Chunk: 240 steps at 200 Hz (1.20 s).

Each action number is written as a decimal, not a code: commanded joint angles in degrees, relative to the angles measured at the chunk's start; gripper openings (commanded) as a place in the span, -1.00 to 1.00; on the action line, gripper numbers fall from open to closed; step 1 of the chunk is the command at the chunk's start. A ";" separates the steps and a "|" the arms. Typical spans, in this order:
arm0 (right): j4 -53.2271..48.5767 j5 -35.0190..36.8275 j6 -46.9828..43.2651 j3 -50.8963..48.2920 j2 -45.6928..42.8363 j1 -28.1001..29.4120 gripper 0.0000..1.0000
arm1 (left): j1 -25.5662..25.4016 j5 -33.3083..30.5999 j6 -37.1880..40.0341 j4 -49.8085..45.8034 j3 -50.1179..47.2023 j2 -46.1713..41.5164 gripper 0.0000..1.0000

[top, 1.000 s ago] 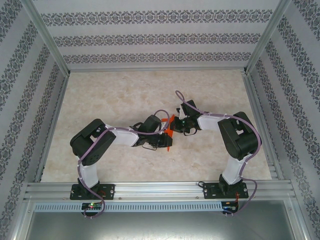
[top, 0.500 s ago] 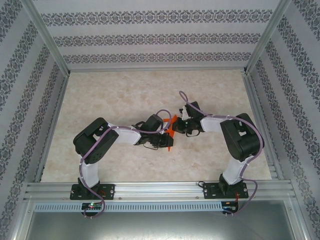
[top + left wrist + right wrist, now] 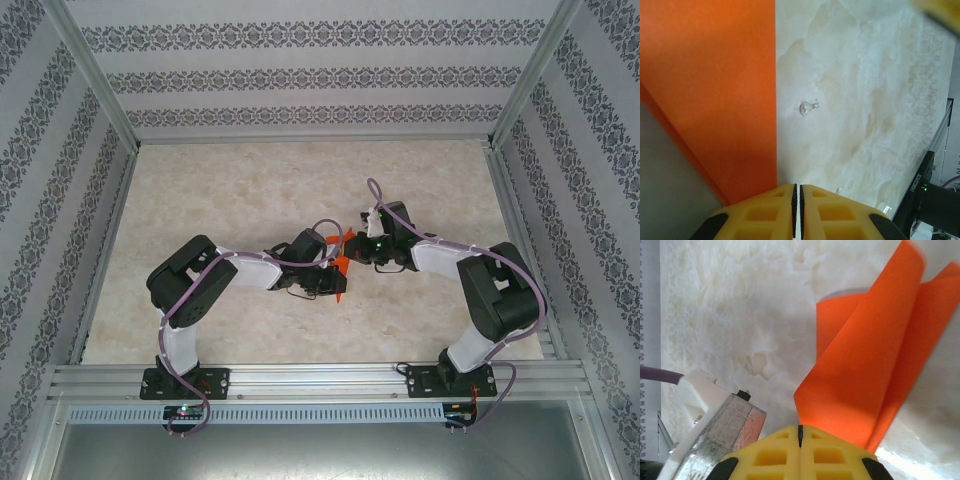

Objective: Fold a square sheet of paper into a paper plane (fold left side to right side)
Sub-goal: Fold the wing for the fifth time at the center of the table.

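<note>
1. My right gripper (image 3: 800, 427) is clamped on the orange paper (image 3: 865, 370). Its folded layers fan up and away from my fingertips, ahead and to the right, lifted off the surface (image 3: 730, 315).
2. My left gripper (image 3: 795, 186) has its jaws nearly together, with just a thin slit between them. A broad orange face sits just left of and ahead of these fingertips, and its edge disappears behind the left finger. I cannot tell whether any paper is caught in the slit.
3. From above, my two grippers meet nose to nose with the paper between them.
4. The thin sheet could tear or slip at the right pinch if I draw the grippers apart.
5. The layers are splayed rather than stacked, so pressing down now would likely set a crooked crease and the left side would miss the right.
6. If my left gripper only rests beside the paper, the sheet may pivot when the right one moves.
7. The grippers are so close that a careless twist could knock them together.
</note>
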 commanded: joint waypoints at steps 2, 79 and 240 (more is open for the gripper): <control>0.73 -0.47 -0.65 1.59 3.36 0.65 -1.00 | -1.21 -0.92 0.46 -3.23 0.11 2.01 -0.72; -3.03 2.93 -5.00 6.46 10.40 -0.34 -1.00 | -1.21 -0.92 0.67 -3.90 -0.07 1.64 -0.72; -9.86 6.24 -9.99 14.24 15.54 -4.82 -1.00 | -1.14 -0.24 0.73 -5.03 1.31 3.05 -0.72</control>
